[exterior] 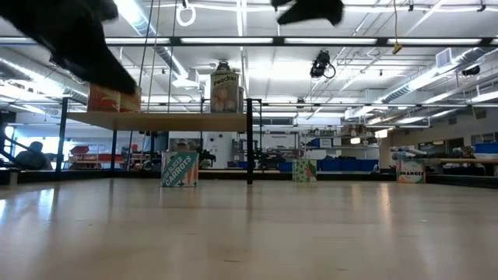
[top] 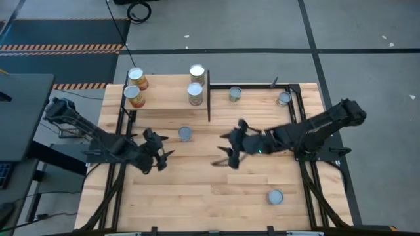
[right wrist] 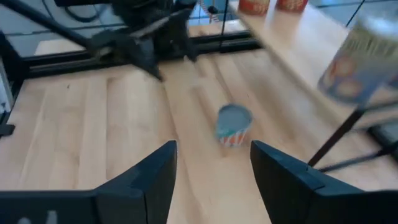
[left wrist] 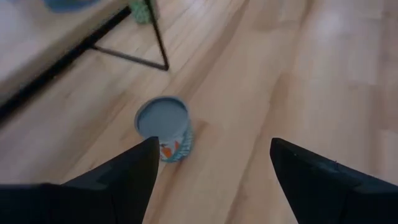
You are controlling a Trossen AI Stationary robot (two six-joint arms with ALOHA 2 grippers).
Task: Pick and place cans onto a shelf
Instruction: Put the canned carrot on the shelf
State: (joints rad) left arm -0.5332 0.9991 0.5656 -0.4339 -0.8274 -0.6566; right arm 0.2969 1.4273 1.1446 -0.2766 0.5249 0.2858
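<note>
1. Four small cylindrical tins with shiny tops are already standing on the small light-wood shelf with the thin black frame [top: 167, 98]; four more are still sitting on the large light-wood tabletop [top: 197, 196].
2. Between the two arms, just in front of the shelf, the blue-teal carrot-label can with a silver lid [top: 185, 134] is standing upright and untouched.
3. The left gripper [top: 159, 152] is hovering near that can with its fingers spread wide and nothing between them.
4. The right gripper [top: 230, 152] is facing the same can from the other side, also gaping and carrying nothing.
5. The can is probably rigid, fairly weighty for its size, and smooth-walled, so it may be slipping under a light pinch.
6. The best hold is likely across the label at mid-height, fingers squarely on opposite sides, keeping it upright.
</note>
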